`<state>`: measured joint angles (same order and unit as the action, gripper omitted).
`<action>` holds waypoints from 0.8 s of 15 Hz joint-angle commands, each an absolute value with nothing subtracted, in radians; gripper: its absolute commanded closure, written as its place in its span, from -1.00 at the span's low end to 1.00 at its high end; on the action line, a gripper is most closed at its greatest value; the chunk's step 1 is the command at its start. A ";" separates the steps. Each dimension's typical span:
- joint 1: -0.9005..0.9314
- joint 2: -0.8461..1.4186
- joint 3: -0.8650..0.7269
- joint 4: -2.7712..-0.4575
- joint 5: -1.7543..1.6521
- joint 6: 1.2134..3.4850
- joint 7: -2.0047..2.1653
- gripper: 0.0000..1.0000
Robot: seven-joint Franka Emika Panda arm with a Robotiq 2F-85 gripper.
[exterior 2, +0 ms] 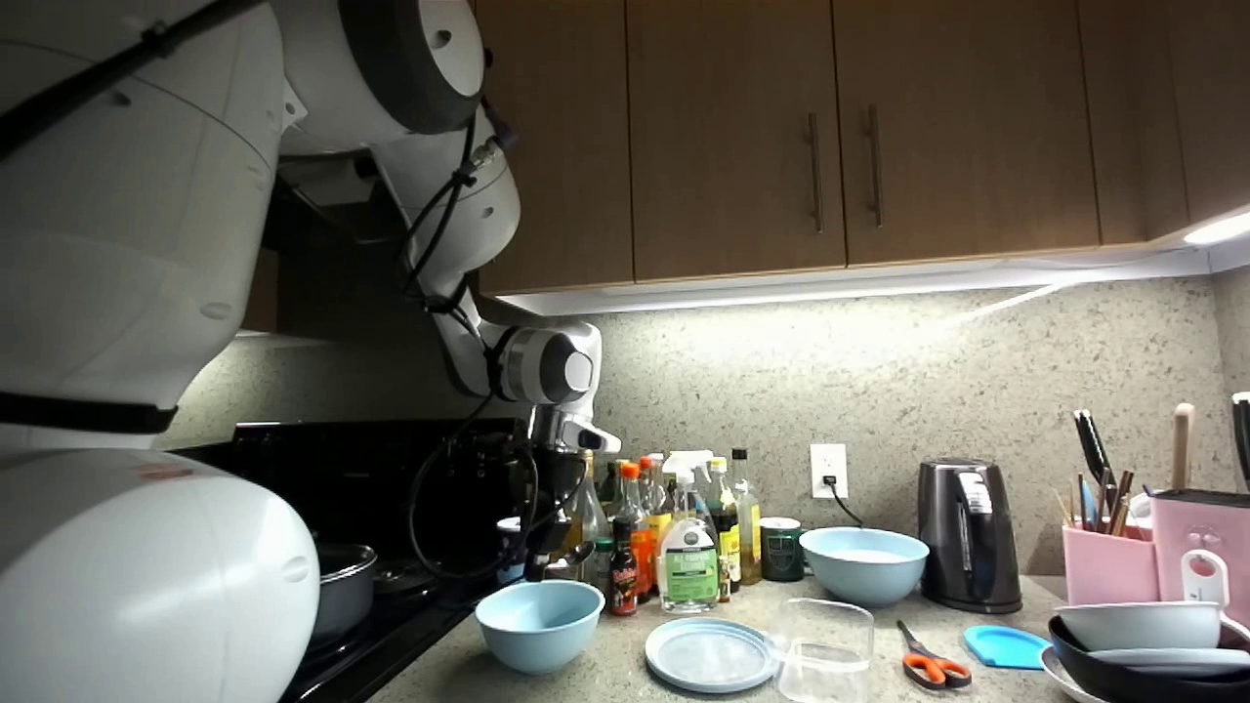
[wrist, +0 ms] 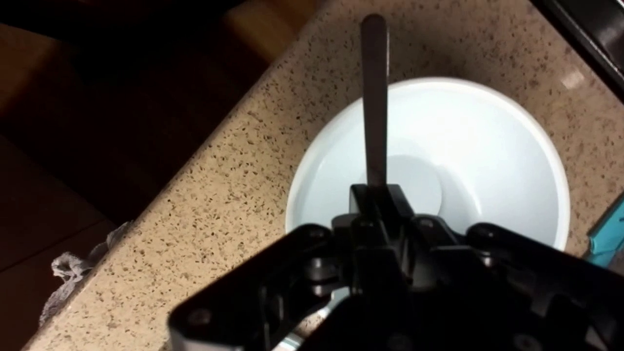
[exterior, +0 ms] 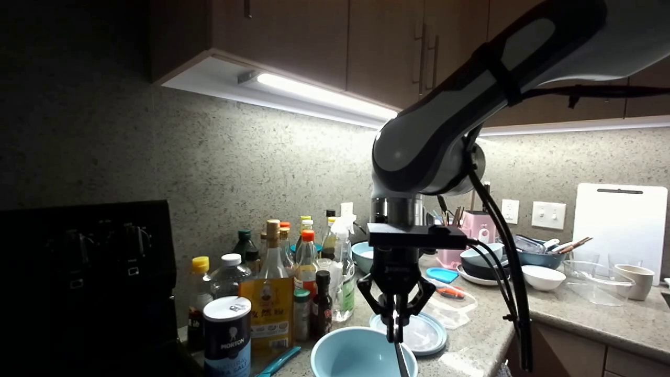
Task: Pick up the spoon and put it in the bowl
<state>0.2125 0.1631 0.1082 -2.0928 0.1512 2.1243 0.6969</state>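
The pale blue bowl (exterior: 361,352) stands on the counter under my gripper (exterior: 394,334). It also shows in an exterior view (exterior 2: 540,625) and in the wrist view (wrist: 482,146). My gripper is shut on the spoon, whose long dark handle (wrist: 375,107) sticks out from the fingertips (wrist: 375,197) across the bowl's opening and past its rim. The handle also shows slanting down from the fingers in an exterior view (exterior: 401,358). The fingers are above the bowl. The spoon's head is hidden behind the gripper in the wrist view.
Several bottles (exterior 2: 635,527) and a salt can (exterior: 227,335) stand beside the bowl. A teal-handled tool (exterior: 280,361) lies near it. A round lid (exterior 2: 711,654), a clear container (exterior 2: 825,649), scissors (exterior 2: 933,669) and another blue bowl (exterior 2: 864,566) are farther along. The stove (exterior 2: 391,596) borders the counter.
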 commanded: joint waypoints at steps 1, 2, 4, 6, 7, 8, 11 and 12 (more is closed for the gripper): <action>0.207 0.242 0.136 -2.024 0.146 2.054 0.542 0.84; 0.211 0.274 0.138 -1.993 0.132 2.029 0.510 0.84; 0.215 0.334 0.139 -1.922 0.113 1.970 0.438 0.84; 0.221 0.401 0.134 -1.841 0.082 1.892 0.384 0.84; 0.224 0.337 0.130 -1.927 0.117 1.967 0.437 0.81; 0.226 0.365 0.128 -1.893 0.106 1.940 0.422 0.81; 0.227 0.407 0.129 -1.837 0.085 1.867 0.382 0.85; 0.223 0.430 0.133 -1.794 0.069 1.784 0.337 0.85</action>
